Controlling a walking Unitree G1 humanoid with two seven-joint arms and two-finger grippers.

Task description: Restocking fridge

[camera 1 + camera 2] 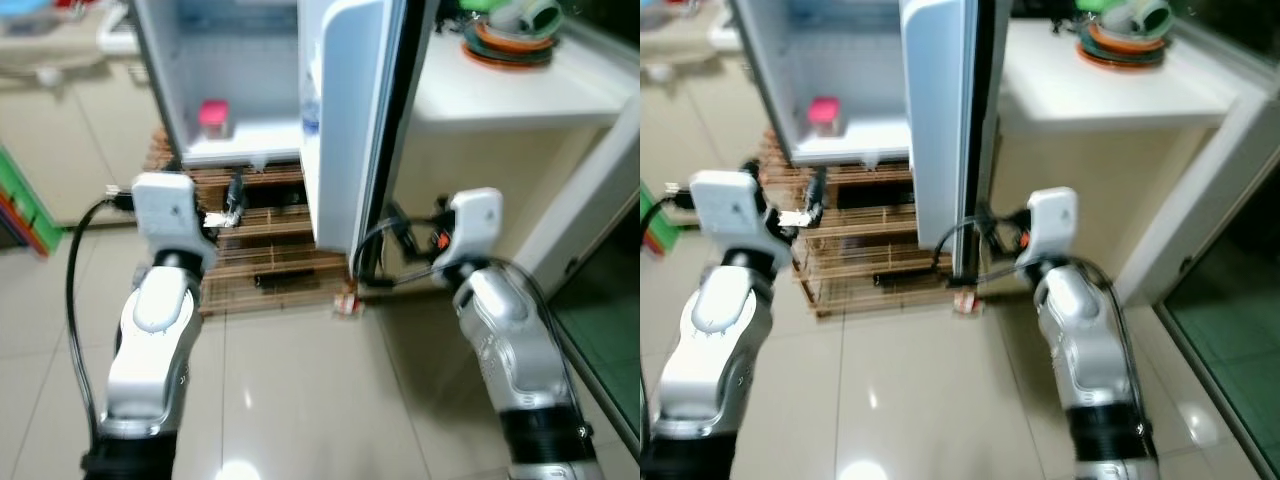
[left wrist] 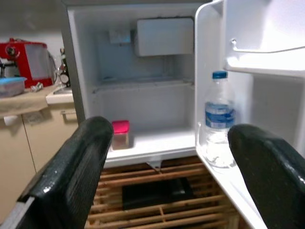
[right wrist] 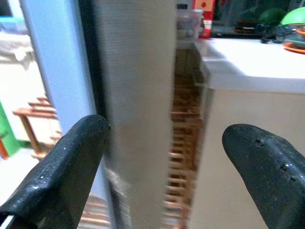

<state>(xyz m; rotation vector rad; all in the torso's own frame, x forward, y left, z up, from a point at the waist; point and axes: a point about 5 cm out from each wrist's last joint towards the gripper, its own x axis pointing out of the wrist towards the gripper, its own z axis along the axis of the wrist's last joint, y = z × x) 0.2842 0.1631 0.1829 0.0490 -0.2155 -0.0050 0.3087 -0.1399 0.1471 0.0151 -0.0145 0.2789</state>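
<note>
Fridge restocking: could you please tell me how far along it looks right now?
Done: the fridge door stands open, a water bottle sits in its rack, and a pink-lidded jar is on the bottom shelf. In hand: nothing; the left end effector and right end effector are both open and empty. Left: most shelf space looks unfilled.

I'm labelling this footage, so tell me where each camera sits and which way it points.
Left eye, right eye: on the head, looking down at both silver arms, the open fridge and its door.
Left wrist: along the open left pincer into the fridge, pink-lidded jar and water bottle.
Right wrist: along the open right pincer at the door's edge.
Shared: jar, bottle, door.
</note>
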